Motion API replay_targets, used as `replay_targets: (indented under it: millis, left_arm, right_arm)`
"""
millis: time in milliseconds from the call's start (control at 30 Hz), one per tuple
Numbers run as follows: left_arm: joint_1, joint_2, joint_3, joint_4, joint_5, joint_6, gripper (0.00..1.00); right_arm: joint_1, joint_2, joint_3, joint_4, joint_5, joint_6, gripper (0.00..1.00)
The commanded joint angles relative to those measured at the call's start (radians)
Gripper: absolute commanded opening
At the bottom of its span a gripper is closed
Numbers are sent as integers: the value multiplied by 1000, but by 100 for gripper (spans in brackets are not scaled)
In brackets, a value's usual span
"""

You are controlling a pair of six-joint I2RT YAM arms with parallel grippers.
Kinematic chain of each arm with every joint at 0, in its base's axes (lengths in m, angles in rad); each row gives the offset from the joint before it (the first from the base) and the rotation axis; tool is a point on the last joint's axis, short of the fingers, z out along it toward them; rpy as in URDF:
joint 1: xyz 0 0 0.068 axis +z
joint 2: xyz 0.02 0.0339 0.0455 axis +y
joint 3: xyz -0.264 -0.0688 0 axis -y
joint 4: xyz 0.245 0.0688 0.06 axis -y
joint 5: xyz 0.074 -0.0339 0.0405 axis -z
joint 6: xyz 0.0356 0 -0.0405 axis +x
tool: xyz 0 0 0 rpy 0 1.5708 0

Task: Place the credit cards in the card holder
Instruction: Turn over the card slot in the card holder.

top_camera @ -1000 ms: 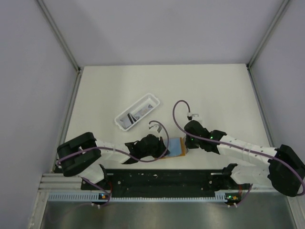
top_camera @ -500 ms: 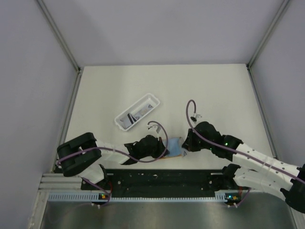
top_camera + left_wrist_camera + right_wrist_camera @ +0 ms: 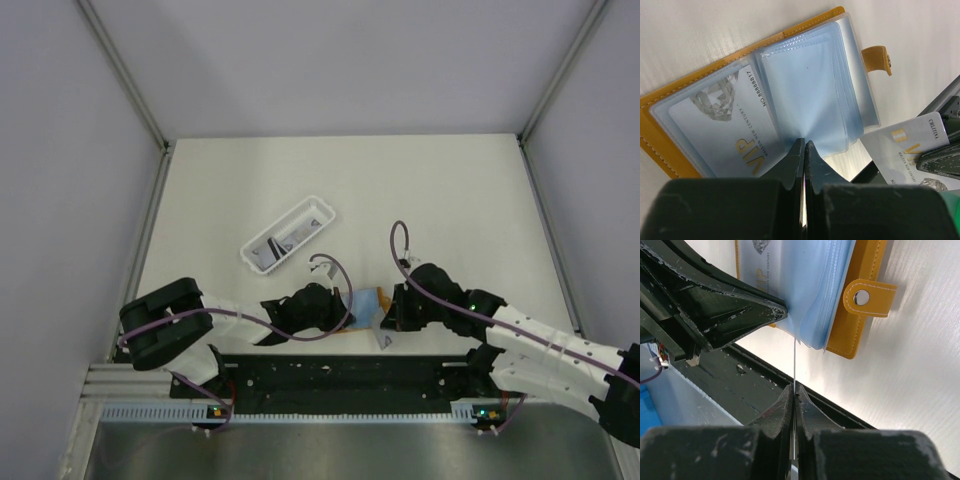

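My left gripper (image 3: pixel 804 146) is clenched on the edge of a clear sleeve (image 3: pixel 805 95) of the card holder (image 3: pixel 845 335). The holder lies open on the table (image 3: pixel 920 365), with a first card (image 3: pixel 725 125) tucked in a pocket. My right gripper (image 3: pixel 794 388) pinches a second card (image 3: pixel 905 150) edge-on, its far edge meeting the fanned sleeves just beside my left fingers (image 3: pixel 740 310).

The left arm (image 3: pixel 232 317) and right arm (image 3: pixel 535 335) are white-shelled with bulky black joint housings, each trailing a looping purple cable (image 3: pixel 330 262); their fingers (image 3: pixel 790 170) are scuffed matte-black wedges.
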Motion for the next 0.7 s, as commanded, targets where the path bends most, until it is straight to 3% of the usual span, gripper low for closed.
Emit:
replay_targets:
  millis: [0,667]
  left_arm:
    - [-4,2,-29,-83,-17,15,0]
    - [-4,2,-31,-78,-10,15,0]
  right_arm:
    - [-9,12,0,20,-7,19,0]
    - [-73,190,8,173,2,16,0]
